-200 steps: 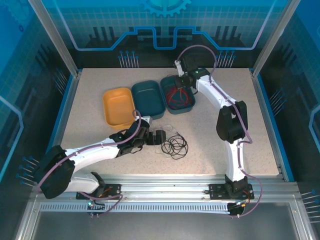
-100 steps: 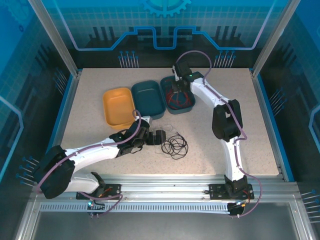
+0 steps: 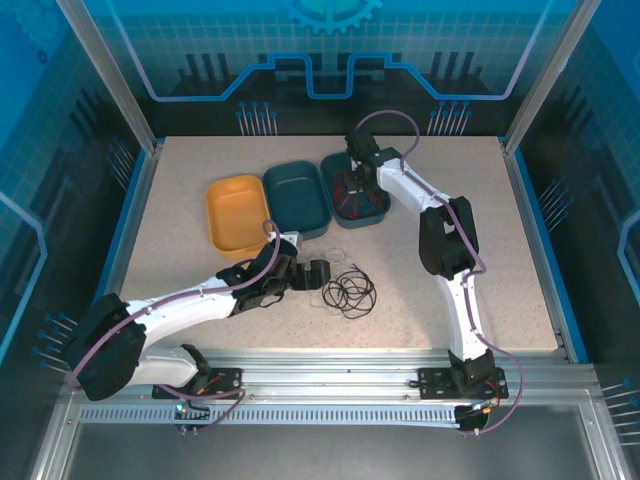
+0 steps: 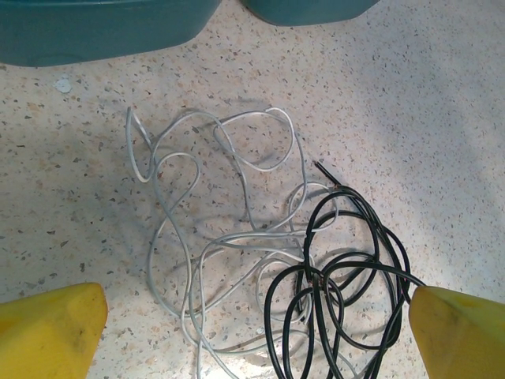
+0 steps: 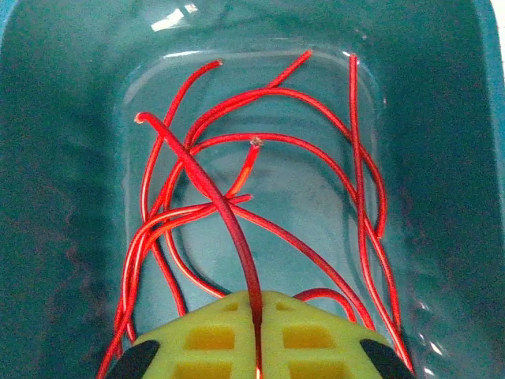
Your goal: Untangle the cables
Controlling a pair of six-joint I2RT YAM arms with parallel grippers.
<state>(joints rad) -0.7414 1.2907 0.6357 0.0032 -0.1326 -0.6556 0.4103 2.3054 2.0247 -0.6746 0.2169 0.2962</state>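
The white cable (image 4: 207, 237) and the black cable (image 4: 347, 272) lie tangled together on the speckled table, the black coil (image 3: 350, 292) overlapping the white loops on their right side. My left gripper (image 4: 252, 335) hovers over them, open wide, its yellow fingertips (image 4: 49, 330) at either side of the tangle, touching nothing. In the top view it (image 3: 318, 275) sits just left of the coil. The red cable (image 5: 237, 197) lies in loose loops inside the right teal bin (image 5: 63, 197). My right gripper (image 5: 256, 316) is shut on one red strand and reaches down into that bin (image 3: 372, 216).
A second teal bin (image 3: 298, 196) and a yellow bin (image 3: 237, 213) stand left of the bin with the red cable, all just behind the tangle. Blue rails border the table on the left and right. Bare table lies right of the black coil.
My right arm has lowered its gripper into the right teal bin with the red cable. The left arm and the white and black cables have stayed put.
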